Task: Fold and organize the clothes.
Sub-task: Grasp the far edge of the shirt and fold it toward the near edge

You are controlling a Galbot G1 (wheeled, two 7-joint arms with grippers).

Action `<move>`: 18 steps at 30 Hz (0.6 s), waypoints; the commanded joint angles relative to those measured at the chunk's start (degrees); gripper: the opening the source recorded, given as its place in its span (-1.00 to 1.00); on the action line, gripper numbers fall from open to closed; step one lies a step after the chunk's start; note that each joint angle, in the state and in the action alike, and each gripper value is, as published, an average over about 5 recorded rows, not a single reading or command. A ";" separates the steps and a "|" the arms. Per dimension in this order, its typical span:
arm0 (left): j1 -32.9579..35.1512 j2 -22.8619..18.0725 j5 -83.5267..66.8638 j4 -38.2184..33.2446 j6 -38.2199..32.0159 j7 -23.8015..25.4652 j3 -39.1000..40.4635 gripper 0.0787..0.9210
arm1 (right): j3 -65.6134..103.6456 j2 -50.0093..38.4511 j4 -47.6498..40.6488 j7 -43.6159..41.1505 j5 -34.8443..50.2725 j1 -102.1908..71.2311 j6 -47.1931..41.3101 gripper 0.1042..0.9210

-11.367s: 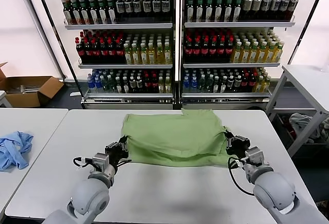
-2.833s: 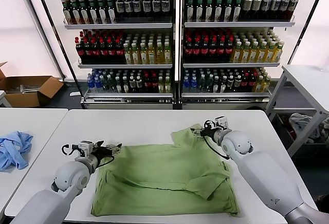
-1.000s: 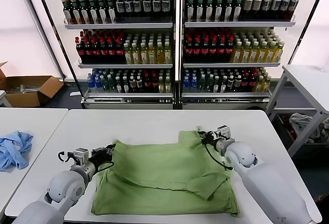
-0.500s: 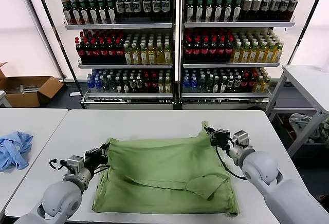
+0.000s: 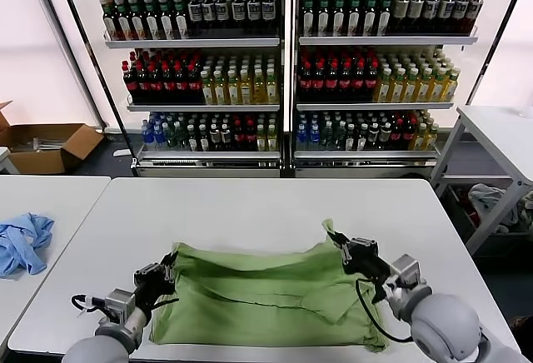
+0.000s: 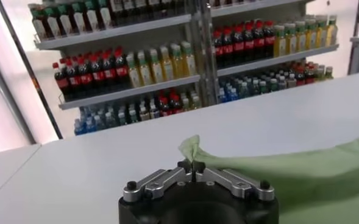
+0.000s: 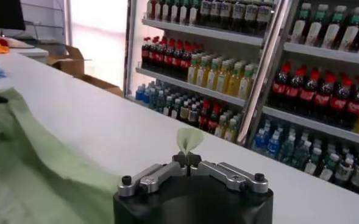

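The light green T-shirt [image 5: 258,292] lies half folded on the white table [image 5: 250,205], near its front edge. Its print is hidden. My left gripper [image 5: 163,270] is shut on the shirt's far left corner, which shows pinched in the left wrist view [image 6: 191,149]. My right gripper [image 5: 343,246] is shut on the far right corner, a small green tip in the right wrist view [image 7: 188,140]. Both corners are lifted a little above the table, and the shirt's far edge hangs between them.
A light blue garment [image 5: 23,242] lies on the neighbouring table at the left. Shelves of bottles [image 5: 283,72] stand behind the table. A cardboard box [image 5: 46,142] sits on the floor at far left, and another table [image 5: 500,130] stands at the right.
Both grippers have pulled the shirt's far edge toward the table's front, folding it over the near part. The shirt now covers a shorter strip of table.
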 commanded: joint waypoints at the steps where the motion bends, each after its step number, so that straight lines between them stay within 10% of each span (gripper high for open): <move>1: 5.97 0.04 5.50 -3.64 -0.88 -0.47 -0.83 -0.99 | 7.83 -1.06 4.73 -0.41 -2.34 -13.31 2.57 -0.99; 18: 8.15 -0.10 9.23 -2.58 0.12 -0.77 -0.35 -0.99 | 12.83 0.46 6.52 -0.60 -4.04 -21.86 4.76 -0.99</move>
